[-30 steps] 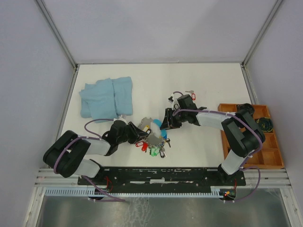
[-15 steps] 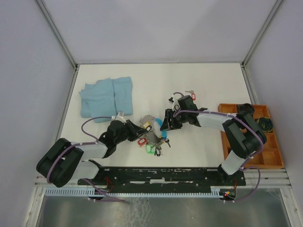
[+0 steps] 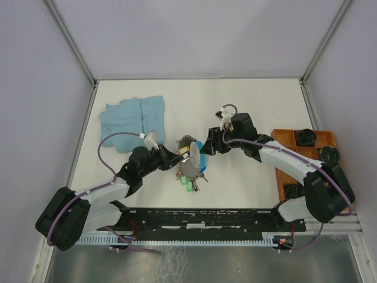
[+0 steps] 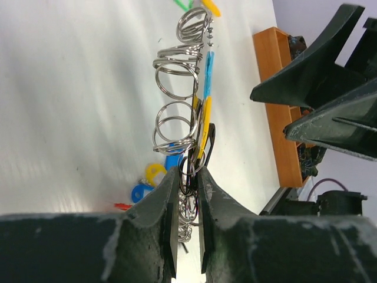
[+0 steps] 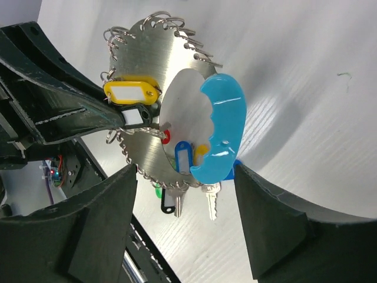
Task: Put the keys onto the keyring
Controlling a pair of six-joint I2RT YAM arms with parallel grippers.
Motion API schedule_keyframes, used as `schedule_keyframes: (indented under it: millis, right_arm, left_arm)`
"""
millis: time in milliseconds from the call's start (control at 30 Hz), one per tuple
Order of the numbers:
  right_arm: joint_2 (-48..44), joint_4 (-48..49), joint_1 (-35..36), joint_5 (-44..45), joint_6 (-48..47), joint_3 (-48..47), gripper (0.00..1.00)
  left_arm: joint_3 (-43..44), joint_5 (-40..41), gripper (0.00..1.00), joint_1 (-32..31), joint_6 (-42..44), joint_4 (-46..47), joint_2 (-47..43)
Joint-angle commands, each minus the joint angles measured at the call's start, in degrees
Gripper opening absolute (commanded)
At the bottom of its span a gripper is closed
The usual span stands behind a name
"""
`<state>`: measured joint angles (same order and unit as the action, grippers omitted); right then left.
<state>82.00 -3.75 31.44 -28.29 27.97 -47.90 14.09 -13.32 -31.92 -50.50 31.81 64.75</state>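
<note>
The left gripper [image 4: 187,172] is closed down to a thin slit, its fingers [image 4: 159,206] pinching the rim of the keyring [image 5: 154,65], a flat silver disc edged all round with small split rings [image 4: 174,75]. A black tag [image 5: 136,115] sits right at the pinch; whether the pads press the tag or the bare plate cannot be told. The right gripper [image 5: 185,168] is spread wide, one finger to each side of the keyring's lower edge and neither touching it, so it holds nothing. From the left wrist the keyring is seen edge-on, a thin line running straight away from the fingertips. From the top view it shows as a narrow ellipse between the two grippers, tipped up on edge rather than lying flat. Its long axis runs from the far side towards the arm bases. A blue crescent handle [image 5: 225,121] fills the side of the keyring's cut-out that faces the right gripper. A yellow tag [image 5: 132,92] lies across the face next to the pinch, its long axis pointing at the left fingertips. The keys [image 3: 191,179] hang in a bunch from the keyring's near rim, blades pointing down and away from the disc, with blue, red and green tags among them. The white table [image 3: 259,106] lies beneath the keyring. A blue cloth [image 3: 132,121] lies well to its left and an orange tray [image 3: 281,137] well to its right.
</note>
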Motion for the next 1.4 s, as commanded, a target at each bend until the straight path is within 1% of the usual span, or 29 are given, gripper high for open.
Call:
schedule_keyframes:
  millis: [0,67,133,233,333,400,567,700,833,867,933,1000,1067,1133,1200,1333,1367]
  right_arm:
    - [-5.18,-0.25,-0.58,3.13,-6.05,0.44,0.76]
    - [-6.37,-1.00,-0.60,3.02,-8.31,0.15,0.76]
    - [-6.89,-2.33,-0.73,2.17,-10.54,-0.82,0.78]
    - [-6.35,-4.16,-0.73,-0.96,-14.70,-2.52,0.79]
    - [-5.14,-5.76,-0.72,-4.43,-19.04,-3.58,0.80]
    - [-5.40,-5.48,-0.72,-4.36,-21.20,-3.00,0.81]
    - [-6.49,-4.92,-0.80,-4.59,-21.74,-2.92,0.81]
    - [-6.82,-3.22,-0.74,-6.22,-21.97,-2.34,0.76]
    - [-6.30,-2.88,-0.71,-9.99,-21.73,-2.85,0.66]
    - [-6.24,-2.58,-0.76,-11.16,-21.53,-2.93,0.61]
    - [-6.09,-2.11,-0.73,-12.83,-20.84,-3.07,0.47]
    - [-6.38,-2.02,-0.76,-13.39,-20.78,-3.02,0.25]
    - [-6.97,-2.32,-0.73,-13.49,-21.28,-3.05,0.14]
    - [-7.78,-3.12,-0.77,-13.25,-22.19,-3.16,0.07]
    - [-8.90,-3.43,-0.76,-12.76,-23.44,-2.95,0.01]
    - [-11.67,-4.13,-0.75,-11.27,-26.30,-2.79,0.01]
    - [-12.36,-4.53,-0.74,-10.86,-27.07,-2.92,0.01]
  left_arm:
    - [4.94,-2.39,0.03,-0.16,11.44,0.15,-4.33]
    - [5.64,-2.60,0.03,-0.16,13.18,0.07,-5.41]
    - [5.61,-3.96,0.03,-0.19,14.19,1.88,-5.76]
    - [4.94,-6.22,0.03,-0.16,14.77,5.65,-5.86]
    - [4.85,-7.57,0.03,-0.20,15.44,7.51,-6.16]
    - [4.80,-8.72,0.03,-0.20,15.92,8.35,-6.36]
    - [3.24,-11.04,0.03,-0.33,15.96,13.70,-7.06]
    - [2.70,-12.28,0.03,-0.47,15.87,15.04,-7.96]
    - [2.70,-12.60,0.03,-0.81,15.88,15.03,-8.83]
    - [2.77,-12.68,0.03,-0.92,15.87,15.03,-8.91]
    - [2.90,-12.78,0.03,-1.11,15.89,15.03,-8.93]
    - [2.76,-12.58,0.03,-1.13,15.74,14.97,-9.09]
    - [2.35,-11.96,0.05,-1.22,15.50,14.80,-9.47]
    - [1.90,-10.54,0.15,-1.26,15.37,13.77,-10.52]
    - [1.29,-8.68,0.30,-1.20,15.27,12.26,-11.89]
    - [0.26,-4.54,0.60,-1.17,14.83,8.72,-15.72]
    - [0.04,-3.73,0.65,-1.21,14.77,7.29,-16.92]
